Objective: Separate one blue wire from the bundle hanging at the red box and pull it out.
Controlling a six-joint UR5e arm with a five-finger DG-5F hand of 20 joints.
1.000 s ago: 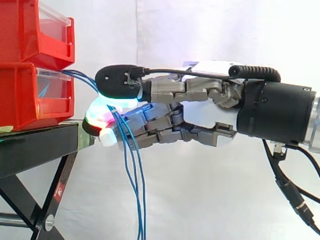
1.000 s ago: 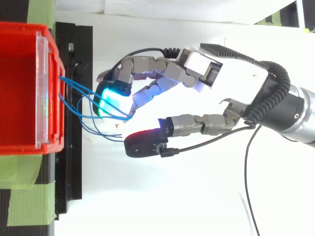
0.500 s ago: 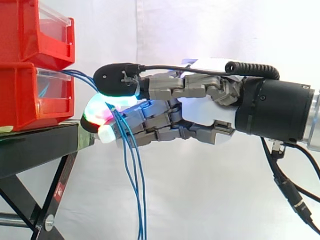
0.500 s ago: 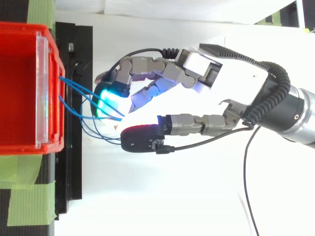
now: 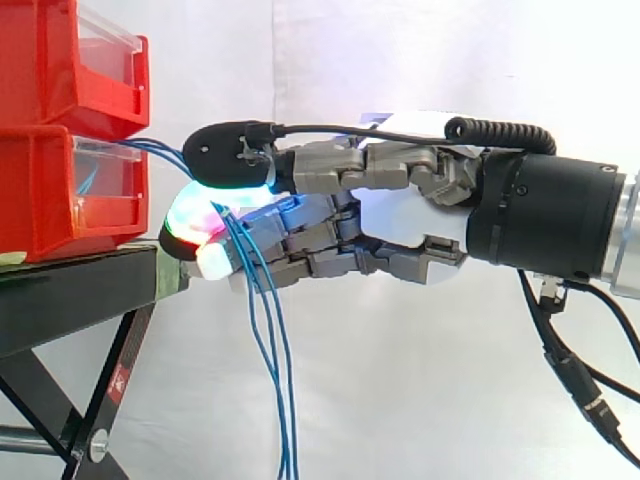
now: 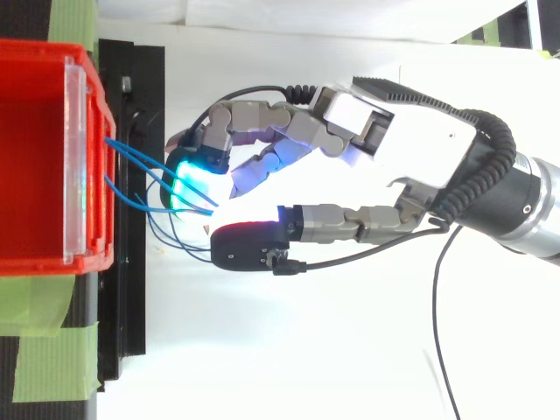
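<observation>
A bundle of thin blue wires (image 5: 262,330) comes out of the lower red box (image 5: 70,190), arches over and hangs down past the black stand. My hand (image 5: 400,215) reaches in from the right at box height. Its thumb (image 6: 249,249) lies over the wires and its half-bent fingers (image 6: 199,166) glow cyan, green and red on the other side. The wires (image 6: 144,188) run through the space between thumb and fingers. The top view shows a small gap there, so nothing is pinched. No single wire stands apart from the rest.
A second red box (image 5: 75,60) is stacked on the lower one. Both rest on a black stand (image 5: 70,300) with green tape (image 6: 48,350) at its side. A white curtain hangs behind.
My hand has slid a little further left toward the box, and the thumb has drawn closer to the fingers around the wires. The hanging wires have shifted slightly.
</observation>
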